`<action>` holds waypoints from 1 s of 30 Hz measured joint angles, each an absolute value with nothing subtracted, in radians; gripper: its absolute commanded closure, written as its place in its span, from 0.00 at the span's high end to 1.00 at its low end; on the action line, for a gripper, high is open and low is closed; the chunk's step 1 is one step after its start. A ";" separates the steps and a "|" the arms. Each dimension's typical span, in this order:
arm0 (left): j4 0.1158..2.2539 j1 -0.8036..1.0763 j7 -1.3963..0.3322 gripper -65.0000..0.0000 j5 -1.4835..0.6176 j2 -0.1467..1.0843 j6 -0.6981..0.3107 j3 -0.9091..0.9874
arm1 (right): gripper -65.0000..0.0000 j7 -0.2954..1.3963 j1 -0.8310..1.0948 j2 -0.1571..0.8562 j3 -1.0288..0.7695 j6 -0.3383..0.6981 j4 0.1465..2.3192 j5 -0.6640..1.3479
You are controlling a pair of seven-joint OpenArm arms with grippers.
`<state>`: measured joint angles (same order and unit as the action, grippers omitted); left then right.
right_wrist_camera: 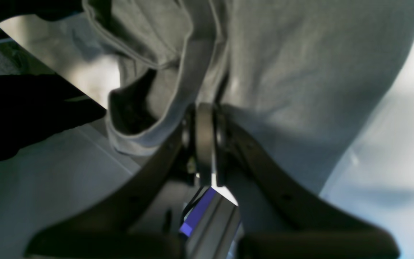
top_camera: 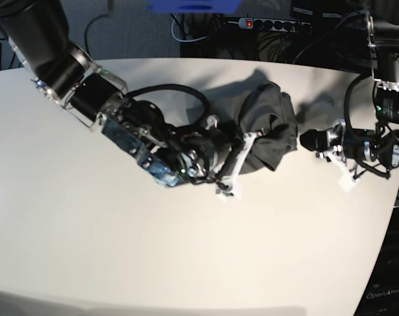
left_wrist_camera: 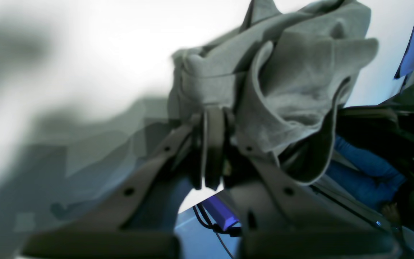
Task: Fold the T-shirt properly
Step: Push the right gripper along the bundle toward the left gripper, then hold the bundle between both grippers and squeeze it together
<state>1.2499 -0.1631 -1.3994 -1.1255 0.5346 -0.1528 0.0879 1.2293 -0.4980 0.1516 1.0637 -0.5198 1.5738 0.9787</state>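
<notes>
The T-shirt [top_camera: 270, 125], dark olive-grey, lies bunched in a crumpled heap on the white table [top_camera: 87, 230], right of centre. My right gripper [top_camera: 250, 138] reaches in from the left and is shut on a fold at the heap's near-left side. In the right wrist view its fingers [right_wrist_camera: 205, 118] pinch the T-shirt [right_wrist_camera: 300, 72], and a hemmed opening sags to their left. My left gripper [top_camera: 305, 139] comes from the right and meets the heap's right edge. In the left wrist view it [left_wrist_camera: 212, 120] is shut on the T-shirt [left_wrist_camera: 300, 72], which is gathered just beyond the fingertips.
A power strip [top_camera: 272, 24] and cables lie behind the table's far edge. The left arm's body [top_camera: 374, 145] stands by the table's right edge. The right arm [top_camera: 87, 85] crosses the far-left part of the table.
</notes>
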 measured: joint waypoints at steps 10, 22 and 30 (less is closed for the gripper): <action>1.250 -0.164 -1.399 0.03 -1.126 0.535 -0.153 0.089 | 0.00 1.138 -0.497 0.131 1.145 -0.519 1.573 0.979; 1.251 -0.167 -1.399 0.03 -1.125 0.537 -0.153 0.090 | 0.00 1.076 -0.501 0.101 1.172 -0.393 1.525 0.974; 1.252 -0.169 -1.400 0.03 -1.125 0.537 -0.153 0.090 | 0.00 1.070 -0.527 -0.112 1.246 -0.336 1.546 0.983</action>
<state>1.2518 -0.1688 -1.3998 -1.1252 0.5373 -0.1532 0.0898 1.0698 -0.5266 -0.1116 1.2461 -0.3359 1.5463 0.9829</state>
